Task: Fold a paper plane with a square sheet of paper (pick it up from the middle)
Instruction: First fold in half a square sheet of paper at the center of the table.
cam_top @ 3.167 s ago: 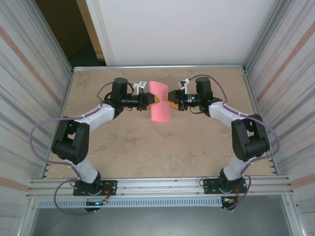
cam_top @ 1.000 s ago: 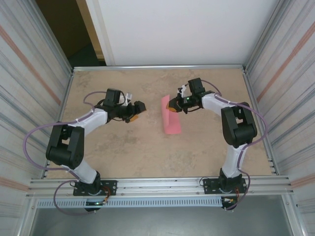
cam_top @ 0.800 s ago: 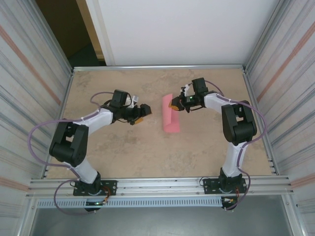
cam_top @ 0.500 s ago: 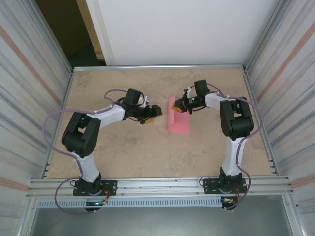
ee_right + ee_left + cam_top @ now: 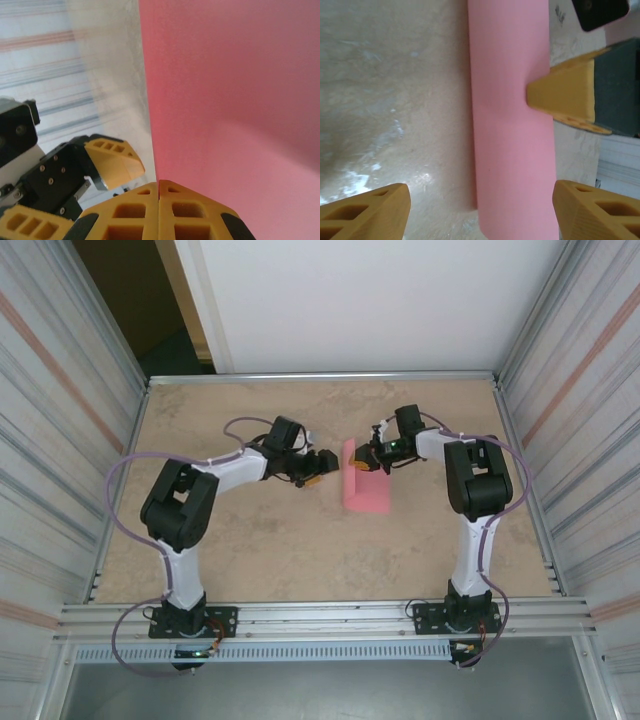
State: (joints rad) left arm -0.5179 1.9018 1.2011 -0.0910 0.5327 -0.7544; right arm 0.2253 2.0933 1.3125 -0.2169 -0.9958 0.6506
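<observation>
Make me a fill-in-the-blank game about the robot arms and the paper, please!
The square sheet of paper is coloured ____. The right gripper is clamped shut on the ____. The left gripper, beside the sheet, has its jaws wide ____ and holds nothing.

Missing words: pink; paper; open.

White-and-black arms (image 5: 235,468), looping purple cables (image 5: 110,490), yellow-orange fingers (image 5: 365,212).

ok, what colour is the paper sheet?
The sheet is plain pink, unmarked; left wrist view shows it best.
</observation>
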